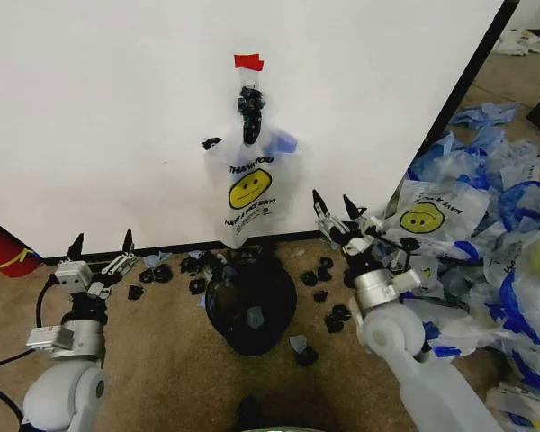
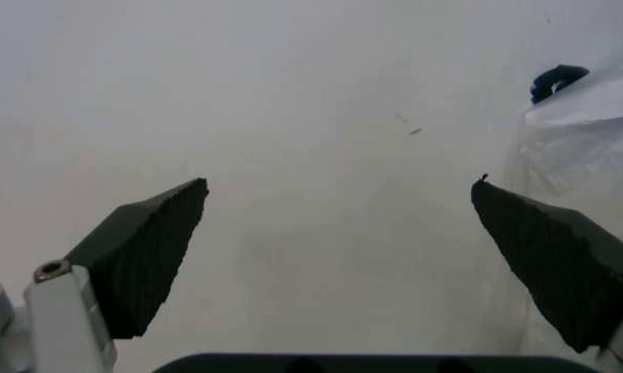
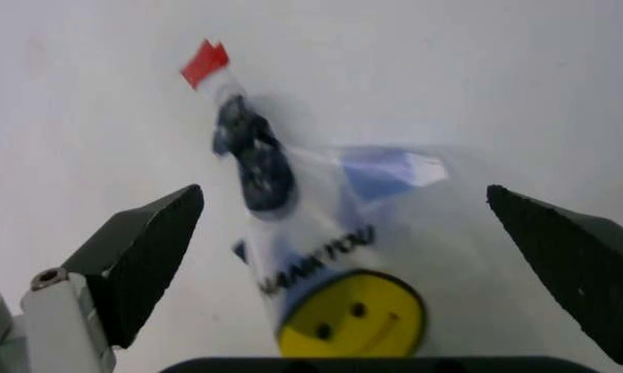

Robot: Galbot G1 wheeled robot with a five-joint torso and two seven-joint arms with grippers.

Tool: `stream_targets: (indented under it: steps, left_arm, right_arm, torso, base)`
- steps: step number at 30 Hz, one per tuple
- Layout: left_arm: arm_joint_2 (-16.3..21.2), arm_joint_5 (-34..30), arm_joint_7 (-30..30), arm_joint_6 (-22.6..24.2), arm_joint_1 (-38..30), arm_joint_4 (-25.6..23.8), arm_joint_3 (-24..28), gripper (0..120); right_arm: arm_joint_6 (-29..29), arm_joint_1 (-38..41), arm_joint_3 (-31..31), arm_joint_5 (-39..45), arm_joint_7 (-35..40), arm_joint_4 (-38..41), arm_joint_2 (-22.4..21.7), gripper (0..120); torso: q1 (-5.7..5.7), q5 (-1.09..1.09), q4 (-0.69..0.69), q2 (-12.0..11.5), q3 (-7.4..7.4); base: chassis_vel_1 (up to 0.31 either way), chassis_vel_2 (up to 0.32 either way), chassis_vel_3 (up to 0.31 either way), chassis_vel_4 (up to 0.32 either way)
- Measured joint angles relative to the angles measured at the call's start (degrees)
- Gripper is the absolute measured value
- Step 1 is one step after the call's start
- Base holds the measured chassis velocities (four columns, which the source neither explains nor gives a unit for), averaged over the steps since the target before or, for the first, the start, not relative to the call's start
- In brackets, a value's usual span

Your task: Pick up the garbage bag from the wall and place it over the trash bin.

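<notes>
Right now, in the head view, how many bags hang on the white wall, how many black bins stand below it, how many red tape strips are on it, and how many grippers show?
Garbage bag hanging on the wall: 1
Trash bin: 1
Red tape strip: 1
Grippers: 2, left gripper and right gripper, both with fingers open
Total: 5

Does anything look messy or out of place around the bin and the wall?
Yes. Small black scraps lie scattered on the carpet around the trash bin, and a heap of loose bags is piled on the floor at the right. The garbage bag hangs bunched on the wall.
</notes>
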Motion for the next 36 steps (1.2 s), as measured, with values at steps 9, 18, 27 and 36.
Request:
stream_targets:
  steps: [9,18,27,36]
  left_arm:
    - [-0.29,0.08,-0.14,1.61,-2.04,0.98,1.05,100]
    - [-0.90,0.17,-0.15,1.33,-1.50,1.47,-0.23,100]
    - [-1.16,0.17,-0.23,1.35,-1.83,1.65,-0.69,100]
    - [-1.49,0.16,-0.41,1.37,-1.99,1.96,-0.88,100]
  right_arm:
    - [0.81,7.67,-4.54,11.37,-2.50,-3.83,-0.03,100]
    - [1.97,17.84,-10.18,16.98,-5.23,-13.36,4.81,100]
    - [2.30,24.25,-14.53,21.03,-6.46,-20.44,8.64,100]
    - [2.29,29.21,-16.47,24.01,-8.11,-26.53,10.81,100]
  torso:
    - [0.00,-0.03,-0.07,0.00,0.00]
    - [0.00,-0.01,0.02,0.00,0.00]
    - [0.00,0.00,-0.01,0.00,0.00]
    - [0.00,0.00,-0.01,0.00,0.00]
  base:
    - [0.000,0.000,0.000,0.000]
    - [0.000,0.000,0.000,0.000]
    - [0.000,0.000,0.000,0.000]
    - [0.000,0.000,0.000,0.000]
